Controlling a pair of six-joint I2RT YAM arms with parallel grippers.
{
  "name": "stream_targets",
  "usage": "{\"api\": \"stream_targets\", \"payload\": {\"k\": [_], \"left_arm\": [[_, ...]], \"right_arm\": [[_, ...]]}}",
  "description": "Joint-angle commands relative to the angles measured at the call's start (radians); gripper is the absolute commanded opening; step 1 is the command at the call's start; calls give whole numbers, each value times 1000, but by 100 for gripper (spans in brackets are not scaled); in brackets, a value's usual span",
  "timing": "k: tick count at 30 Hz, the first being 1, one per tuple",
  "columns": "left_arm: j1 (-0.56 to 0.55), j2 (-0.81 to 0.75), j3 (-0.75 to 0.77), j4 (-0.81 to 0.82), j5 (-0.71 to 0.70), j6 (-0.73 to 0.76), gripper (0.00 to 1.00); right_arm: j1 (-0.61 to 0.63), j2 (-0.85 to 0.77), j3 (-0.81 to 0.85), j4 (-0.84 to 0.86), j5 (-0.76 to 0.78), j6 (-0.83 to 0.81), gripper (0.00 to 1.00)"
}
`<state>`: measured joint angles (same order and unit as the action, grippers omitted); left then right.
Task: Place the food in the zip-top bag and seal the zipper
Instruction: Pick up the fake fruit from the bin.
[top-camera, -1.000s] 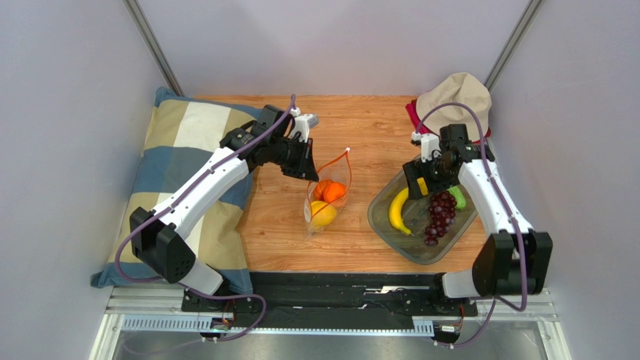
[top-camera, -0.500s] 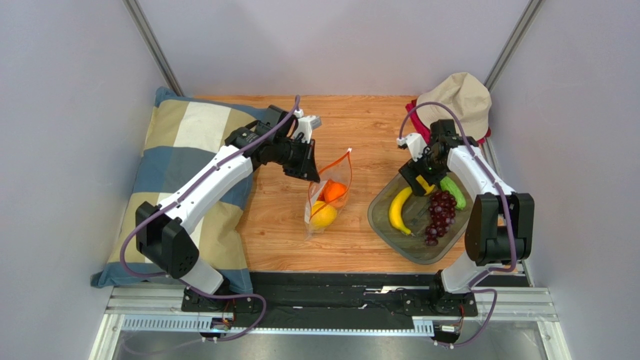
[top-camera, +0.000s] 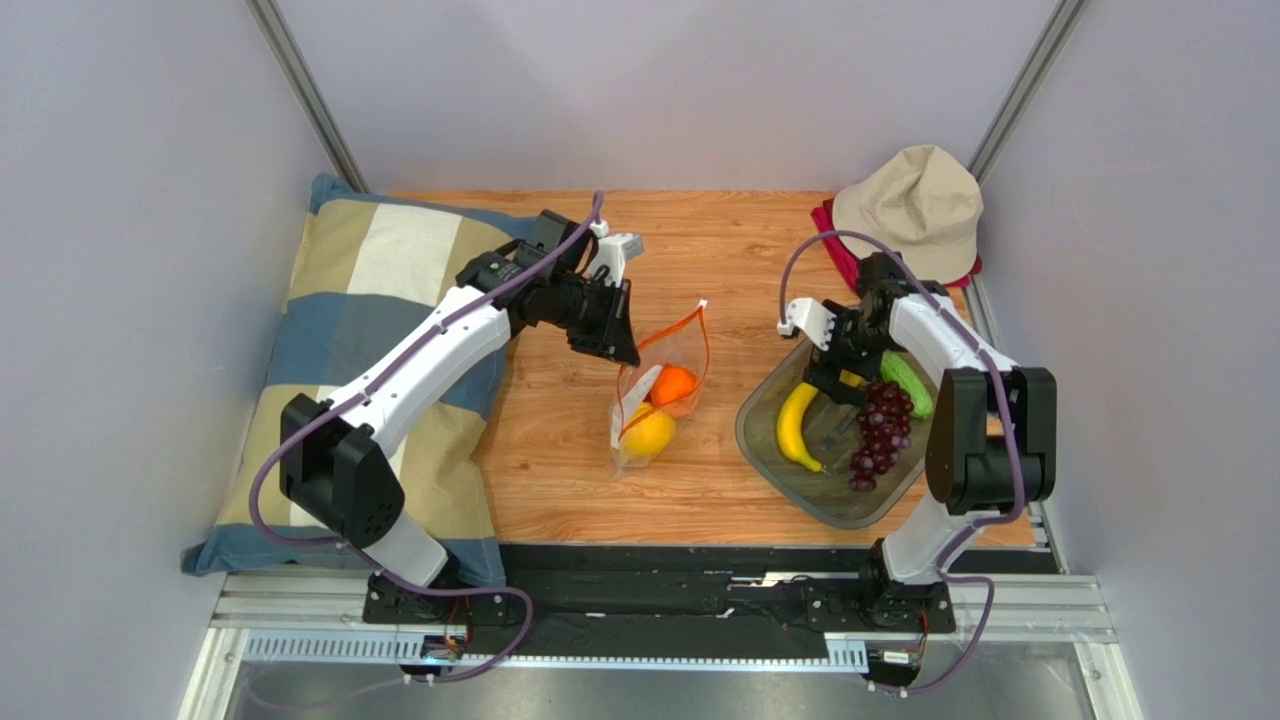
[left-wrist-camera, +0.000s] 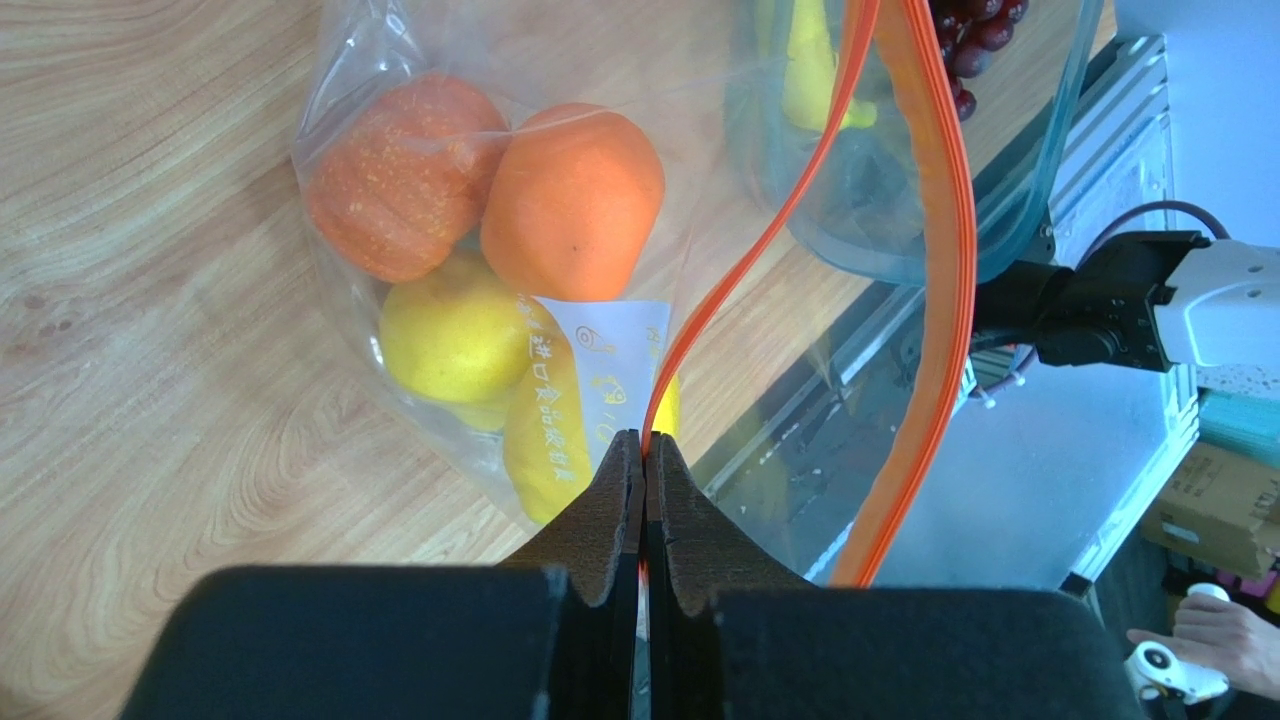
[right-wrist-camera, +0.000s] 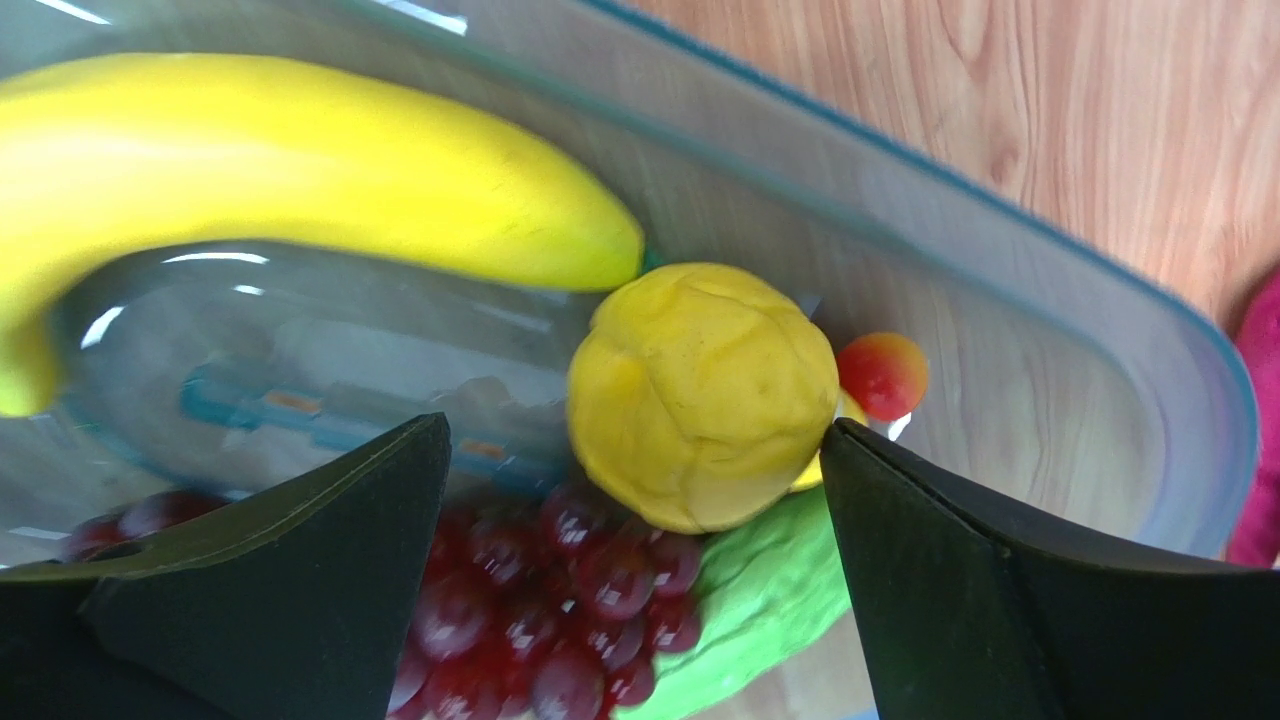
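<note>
Top external view: nearest the arms' bases, toward the right edge of the wooden surface (top-camera: 721, 240), sits the grey translucent tray (top-camera: 759, 435) with the banana (top-camera: 792, 425), the grape bunch (top-camera: 876, 435) and the green piece (top-camera: 906, 383) in it. The right jaws stand wide apart over the tray's far end, holding nothing. In the right wrist view they flank a knobbly yellow fruit (right-wrist-camera: 703, 398) lying against the banana's tip, with a gap on the left side only. A small red-and-yellow bit (right-wrist-camera: 882, 375) shows just behind it.

The zip-top bag (top-camera: 649, 413) is at the middle of the surface, between the tray and the checked pillow (top-camera: 361, 330) along the left edge. Its bottom rests on the wood, and its mouth faces the far edge and is raised. The left jaws are pinched fully together on the zipper (left-wrist-camera: 947, 225) – on one lip only, so the mouth gapes, the other lip curving off to the side. Inside the bag, seen from the left wrist, lie a dimpled orange (left-wrist-camera: 394, 177), the smooth orange pumpkin (left-wrist-camera: 571, 203), a lemon (left-wrist-camera: 451, 333) and another yellow piece (left-wrist-camera: 544, 435) half behind the white label (left-wrist-camera: 609, 338).

In the far right corner a beige hat (top-camera: 914, 195) lies over a red cloth (top-camera: 831, 233).
</note>
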<state>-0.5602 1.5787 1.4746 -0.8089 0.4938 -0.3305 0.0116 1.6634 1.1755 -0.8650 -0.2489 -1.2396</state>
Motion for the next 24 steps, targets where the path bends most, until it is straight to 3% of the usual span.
{"api": "stream_targets", "payload": {"k": [1, 7, 10, 13, 14, 16, 18, 22, 24], "left_arm": [[9, 10, 35, 22, 23, 24, 0], [17, 23, 46, 19, 26, 24, 0], [20, 23, 49, 16, 26, 25, 0], [22, 17, 50, 13, 25, 30, 0], [22, 14, 50, 13, 25, 30, 0], [23, 14, 50, 11, 22, 28, 0], [25, 6, 46, 8, 25, 27, 0], [25, -14, 29, 10, 25, 31, 0], [25, -19, 20, 14, 29, 30, 0]], "right_arm": [[-4, 64, 44, 52, -7, -93, 97], [-2, 93, 46, 99, 0, -84, 92], [-2, 78, 50, 103, -7, -37, 80], [-2, 21, 52, 83, -20, -5, 60], [-31, -25, 55, 58, -33, 8, 49], [-33, -71, 81, -6, -67, 17, 42], [-35, -137, 113, -55, -102, 54, 42], [-27, -198, 314, -254, -374, 213, 41], [34, -209, 452, -296, -459, 353, 41]]}}
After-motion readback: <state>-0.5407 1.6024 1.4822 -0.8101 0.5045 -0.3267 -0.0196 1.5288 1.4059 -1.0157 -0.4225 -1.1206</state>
